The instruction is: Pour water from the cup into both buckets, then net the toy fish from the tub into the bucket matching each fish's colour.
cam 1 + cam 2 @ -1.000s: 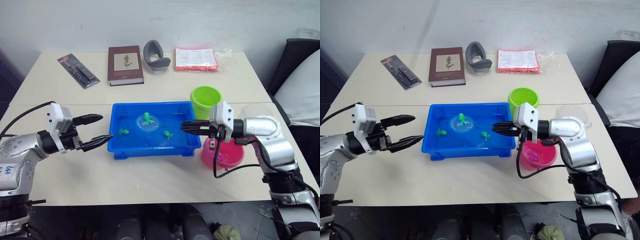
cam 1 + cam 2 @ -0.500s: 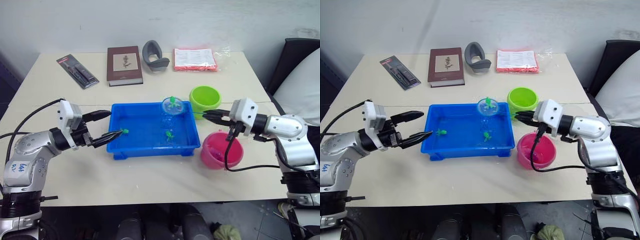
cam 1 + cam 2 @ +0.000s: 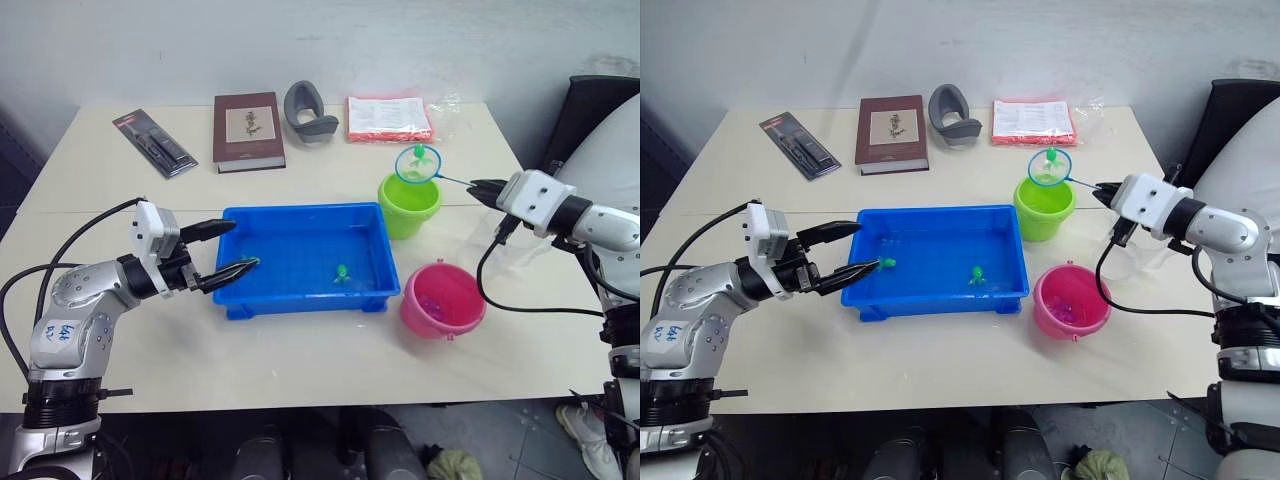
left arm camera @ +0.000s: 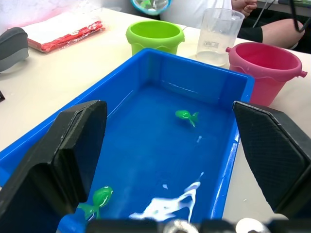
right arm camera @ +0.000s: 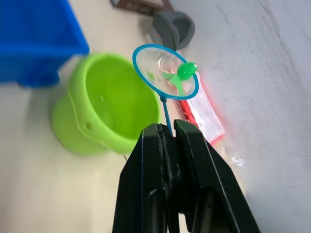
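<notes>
We saw the left tool [image 3: 222,250] spread wide at the blue tub's [image 3: 300,292] near-left rim, holding nothing, two green fish [image 4: 186,115] inside. Farther off, the right tool [image 3: 482,187] pinched the net [image 3: 418,165], a green fish in it, above the green bucket [image 3: 409,206].

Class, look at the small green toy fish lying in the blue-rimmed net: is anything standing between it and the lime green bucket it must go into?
Nothing visible does. The green toy fish lies in the blue-rimmed net, held over the open lime green bucket by the right gripper.
</notes>
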Robot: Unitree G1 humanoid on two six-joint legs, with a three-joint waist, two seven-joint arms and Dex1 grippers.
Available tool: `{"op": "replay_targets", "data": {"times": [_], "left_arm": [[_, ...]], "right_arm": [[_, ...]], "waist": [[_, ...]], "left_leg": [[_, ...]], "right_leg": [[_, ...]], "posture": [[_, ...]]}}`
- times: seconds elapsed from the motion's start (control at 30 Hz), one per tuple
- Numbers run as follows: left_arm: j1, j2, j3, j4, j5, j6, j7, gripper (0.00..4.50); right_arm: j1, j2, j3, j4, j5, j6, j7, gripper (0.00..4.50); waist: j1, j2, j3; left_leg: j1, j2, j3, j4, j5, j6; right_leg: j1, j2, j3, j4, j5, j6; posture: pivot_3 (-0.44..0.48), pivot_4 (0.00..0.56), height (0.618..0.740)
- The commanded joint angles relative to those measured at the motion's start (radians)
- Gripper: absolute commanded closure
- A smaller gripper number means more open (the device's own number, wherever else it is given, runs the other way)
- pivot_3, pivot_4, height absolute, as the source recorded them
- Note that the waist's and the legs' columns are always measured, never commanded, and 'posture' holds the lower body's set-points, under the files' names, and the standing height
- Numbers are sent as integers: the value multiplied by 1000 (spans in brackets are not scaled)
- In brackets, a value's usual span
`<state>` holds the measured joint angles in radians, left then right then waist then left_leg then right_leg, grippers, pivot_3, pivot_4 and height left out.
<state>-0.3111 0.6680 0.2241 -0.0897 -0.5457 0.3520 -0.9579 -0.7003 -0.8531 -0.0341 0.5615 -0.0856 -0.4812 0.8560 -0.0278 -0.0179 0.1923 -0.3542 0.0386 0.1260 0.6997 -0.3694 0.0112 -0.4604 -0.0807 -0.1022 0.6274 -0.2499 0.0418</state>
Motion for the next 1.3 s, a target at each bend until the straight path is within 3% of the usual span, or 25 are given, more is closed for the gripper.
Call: {"op": "replay_targets", "data": {"times": [0.03, 0.2, 0.33, 0.53, 0.63, 0.87, 0.97, 1.07, 1.17, 1.3], "left_arm": [[-24, -11, 4, 2, 3, -30, 7, 55], [-26, -30, -7, 2, 3, -37, 13, 55], [-31, -43, -14, 9, 6, -44, 15, 55], [-58, -68, -35, 29, 17, -61, 21, 55], [-69, -79, -41, 39, 21, -67, 20, 55], [-95, -101, -55, 67, 33, -81, 18, 55], [-97, -104, -54, 70, 35, -85, 17, 55], [-76, -90, -36, 59, 28, -85, 15, 55], [-37, -60, -1, 47, 16, -81, 3, 55], [11, -19, 43, 38, -1, -72, -17, 55]], "right_arm": [[-55, -78, 72, 133, -237, -254, -222, 4500], [-107, -129, 164, 229, -455, -410, -475, 4500], [-131, -156, 222, 228, -626, -417, -691, 4500], [-144, -189, 297, 244, -747, -428, -833, 4500], [-139, -205, 320, 254, -832, -354, -991, 4500], [-189, -216, 396, 282, -912, -376, -1110, 4500], [-206, -208, 393, 313, -870, -395, -1109, 4500], [-202, -194, 341, 326, -694, -479, -1014, 4500], [-179, -165, 295, 275, -362, -534, -752, 4500], [-86, -151, 291, 46, 87, -413, -348, 4500]], "waist": [[-1, 0, 0], [-1, 0, 0], [-2, 0, 0], [-1, 0, 0], [-1, 0, 0], [-3, 0, 0], [-4, 0, 0], [-3, 0, 0], [-8, 0, 0], [-5, 0, 0]], "left_leg": [[0, 0, 0, 0, 0, 0], [1, 0, 1, 0, 1, -1], [1, 0, 2, 0, 1, -2], [2, 1, 2, 0, 2, -4], [2, 1, 2, 0, 3, -3], [2, 1, 2, 0, 3, -4], [2, 1, 3, 0, 3, -4], [2, 2, 3, 0, 3, -5], [2, 2, 3, -1, 4, -4], [3, 4, 2, 0, 4, -4]], "right_leg": [[0, 0, 0, 0, 0, 0], [-1, 0, 2, 0, 0, 0], [-1, 0, 2, 0, 0, -1], [-1, 1, 3, 0, 0, -1], [-1, 1, 4, 0, 0, -1], [-1, 1, 4, 0, 0, -1], [-1, 2, 4, 0, 0, -1], [-1, 2, 4, 0, 0, -1], [-1, 3, 5, 0, 0, -1], [0, 4, 3, 0, 0, -1]], "posture": [[0, 150, 740], [0, 150, 740], [0, 150, 740], [0, 150, 740], [0, 150, 740], [0, 150, 740], [0, 150, 740], [0, 150, 740], [0, 150, 740], [0, 150, 740]]}}
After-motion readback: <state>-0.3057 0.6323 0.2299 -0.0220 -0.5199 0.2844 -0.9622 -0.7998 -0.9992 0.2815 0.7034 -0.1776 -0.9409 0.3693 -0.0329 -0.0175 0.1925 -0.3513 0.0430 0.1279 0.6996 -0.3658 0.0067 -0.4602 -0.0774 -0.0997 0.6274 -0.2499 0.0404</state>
